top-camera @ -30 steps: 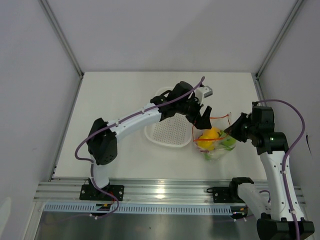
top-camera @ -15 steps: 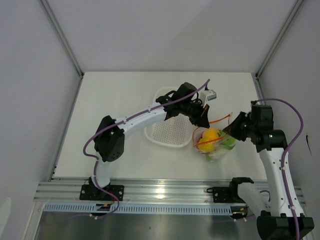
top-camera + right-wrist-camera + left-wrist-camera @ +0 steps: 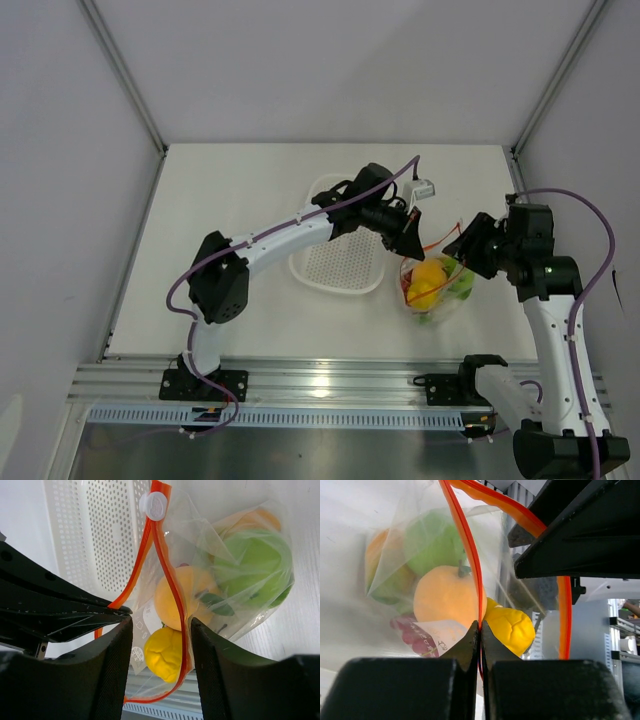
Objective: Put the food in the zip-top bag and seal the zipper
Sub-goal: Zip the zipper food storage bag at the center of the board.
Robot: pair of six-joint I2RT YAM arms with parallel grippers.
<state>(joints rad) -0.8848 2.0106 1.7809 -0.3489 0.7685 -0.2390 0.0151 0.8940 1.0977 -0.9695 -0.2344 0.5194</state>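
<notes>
Left gripper [image 3: 480,630] clamps the zipper [image 3: 469,555] at lower centre; right gripper [image 3: 160,630], 2 fingers [image 3: 107,675] spread, straddles the zip-top bag [image 3: 225,520] mouth edge.

Left end effector [image 3: 480,630] fingertips pinched together on zipper [image 3: 470,555], orange-red strip rising from between them. Inside clear zip-top bag [image 3: 355,605]: green apple [image 3: 432,540] uppermost, orange fruit [image 3: 445,597] below it, yellow fruit [image 3: 509,626] right, red grapes [image 3: 410,635] lower left.

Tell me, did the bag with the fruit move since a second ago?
Yes. In the top view the zip-top bag has shifted a little to the right, away from the white basket, which has stayed put.
</notes>
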